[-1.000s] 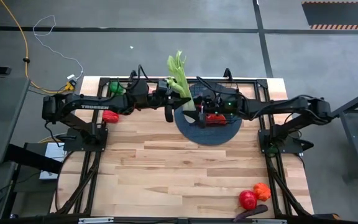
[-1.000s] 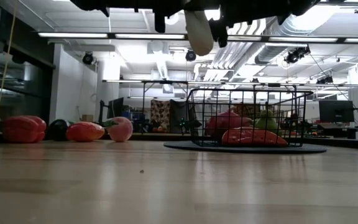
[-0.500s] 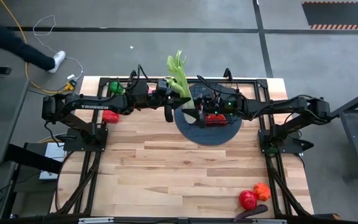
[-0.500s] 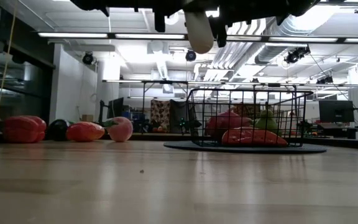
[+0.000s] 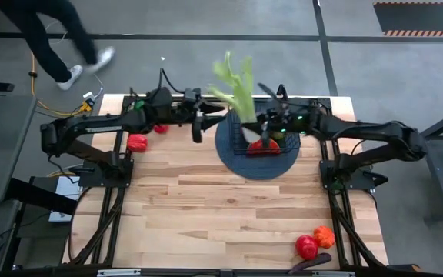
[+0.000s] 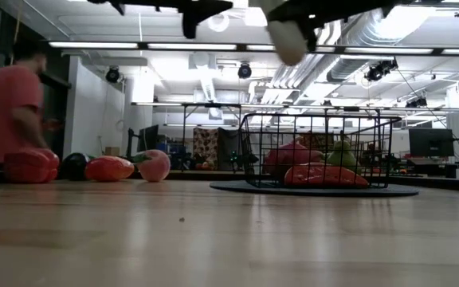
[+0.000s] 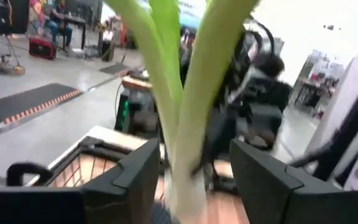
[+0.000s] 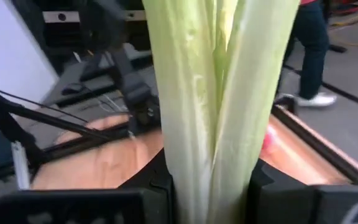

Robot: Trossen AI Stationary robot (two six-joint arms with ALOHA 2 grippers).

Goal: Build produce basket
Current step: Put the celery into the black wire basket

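over the wooden table [image 5: 229, 208] my right gripper [image 5: 251, 128] clamped the celery [image 5: 239, 86] upright above the basket [image 5: 261, 141] for loading, while my left gripper [image 5: 198, 125] hung open beside it, letting go.

Counter [image 5: 229, 208]: pale wood planks, black frame at edges.
Basket [image 5: 258, 138]: black wire mesh on dark round disc, far centre of counter; red produce inside.
Celery [image 5: 237, 85]: pale green stalk, leafy end pointing beyond far edge, base over basket's left rim.
Right gripper [image 5: 261, 129]: over basket, at celery base.
Left gripper [image 5: 198, 127]: left of basket, apart from celery.
Red pepper [image 5: 137, 142]: far left, beside left arm.
Near right corner: red fruit [image 5: 307, 247], orange fruit [image 5: 324, 236], dark eggplant [image 5: 311, 264].
Person [image 5: 52, 35]: on floor beyond far left corner, legs and white shoe visible.
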